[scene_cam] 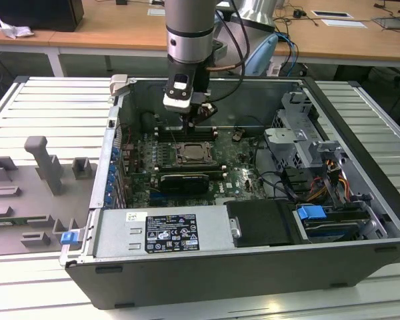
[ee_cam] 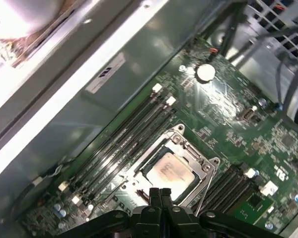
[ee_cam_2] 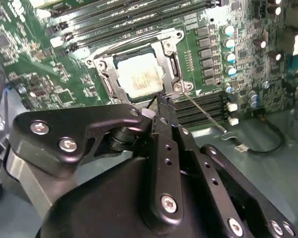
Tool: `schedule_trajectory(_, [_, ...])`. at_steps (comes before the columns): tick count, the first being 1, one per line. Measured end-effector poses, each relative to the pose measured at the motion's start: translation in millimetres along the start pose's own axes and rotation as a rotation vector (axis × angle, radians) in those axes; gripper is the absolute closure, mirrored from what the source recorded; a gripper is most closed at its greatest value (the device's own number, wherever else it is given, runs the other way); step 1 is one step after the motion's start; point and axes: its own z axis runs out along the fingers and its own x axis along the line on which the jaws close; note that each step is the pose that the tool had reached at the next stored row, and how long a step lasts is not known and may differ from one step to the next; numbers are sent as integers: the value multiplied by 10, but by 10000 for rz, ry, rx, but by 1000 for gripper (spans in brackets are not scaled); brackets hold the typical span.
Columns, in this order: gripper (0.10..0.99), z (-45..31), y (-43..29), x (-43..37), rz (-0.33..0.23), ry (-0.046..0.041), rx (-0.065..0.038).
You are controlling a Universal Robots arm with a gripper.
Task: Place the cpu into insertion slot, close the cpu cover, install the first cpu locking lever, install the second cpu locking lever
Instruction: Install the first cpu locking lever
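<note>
The cpu (ee_cam_2: 139, 79) lies flat in the insertion slot (ee_cam_2: 97, 63) on the green board, its silver top showing through the window of the cpu cover (ee_cam_2: 171, 63), which lies down over it. In the first wrist view the cpu (ee_cam: 171, 171) and cover (ee_cam: 189, 153) sit just beyond my fingertips. My gripper (ee_cam_2: 161, 100) is shut with nothing in it, its tips hovering at the socket's edge. A thin silver locking lever (ee_cam_2: 203, 113) juts out from the socket corner beside the tips. In the exterior view the gripper (scene_cam: 195, 124) hangs just above the socket (scene_cam: 191, 153).
Long black memory slots (ee_cam_2: 129, 25) run beside the socket. A black graphics card (scene_cam: 183, 181), the power supply (scene_cam: 163, 230), a drive cage (scene_cam: 300, 133) and cables (scene_cam: 320, 180) crowd the open case. Grey fixture blocks (scene_cam: 43, 163) stand at the exterior view's left.
</note>
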Motion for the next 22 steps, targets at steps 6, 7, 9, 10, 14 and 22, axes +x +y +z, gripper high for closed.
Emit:
schedule_trajectory(6, [980, 3, -1, 0, -1855, 113, 25])
schedule_trajectory(7, [980, 3, 0, 0, -2046, 125, 27])
schedule_trajectory(9, [980, 3, -1, 0, -2459, 150, 33])
schedule_trajectory(10, [980, 3, 0, 0, -2844, 173, 38])
schedule_trajectory(14, [980, 4, -1, 0, -4191, 256, 55])
schedule_trajectory(22, [980, 12, -1, 0, -6333, 387, 82])
